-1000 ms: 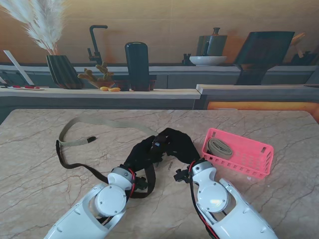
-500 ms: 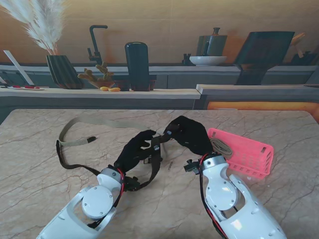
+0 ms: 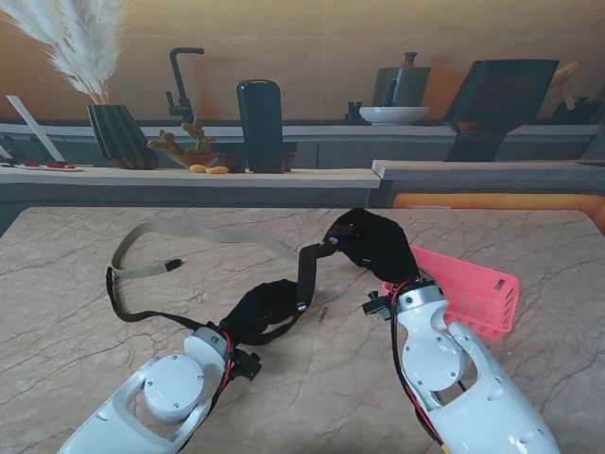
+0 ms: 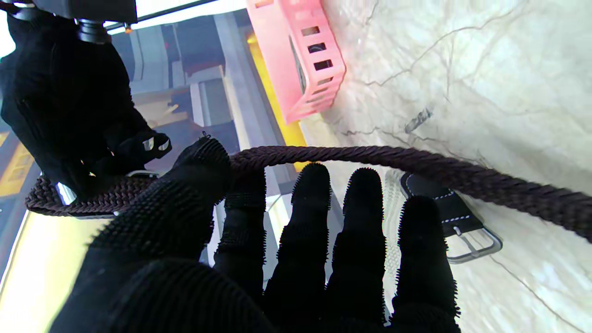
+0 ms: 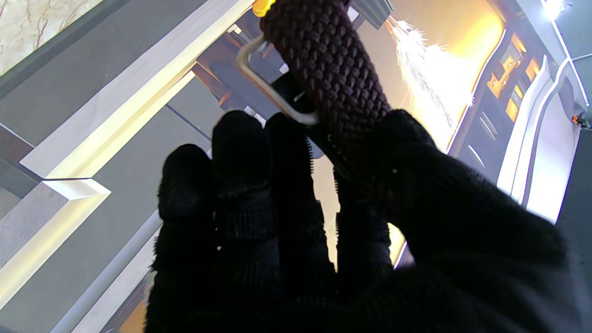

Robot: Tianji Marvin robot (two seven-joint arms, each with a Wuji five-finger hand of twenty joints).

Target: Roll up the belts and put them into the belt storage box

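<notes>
1. Dark braided belt [image 3: 304,270]: strung off the table between both hands, buckle end up beside the far-left corner of the pink storage box [image 3: 473,288]; remainder trailing left from the box, draped across the marble table [image 3: 76,350] toward its left edge.
2. Right hand [image 3: 371,244]: raised just left of the box, partly in front of its far-left corner. Thumb and index finger pinching the belt's buckle end, other fingers extended; thumb [image 5: 416,152] pressed on the braid [image 5: 333,69], metal buckle frame [image 5: 268,88] poking out past the fingertips in the right wrist view.
3. Left hand [image 3: 265,307]: lower, well left of the box and nearer to me. Thumb [image 4: 203,162] pinching the braid [image 4: 370,159] against the index finger; other three fingers [image 4: 360,208] extended, apart, not gripping.
4. Left wrist view: a dark leather belt tip with white stitching and a metal buckle [image 4: 471,240] lying on the marble beyond the fingertips; which belt, cannot tell.
5. Beige belt [image 3: 189,236]: flat on the table, far-left of the box, looping away toward the left.
6. Box interior: mostly hidden by the right hand; contents not readable.
</notes>
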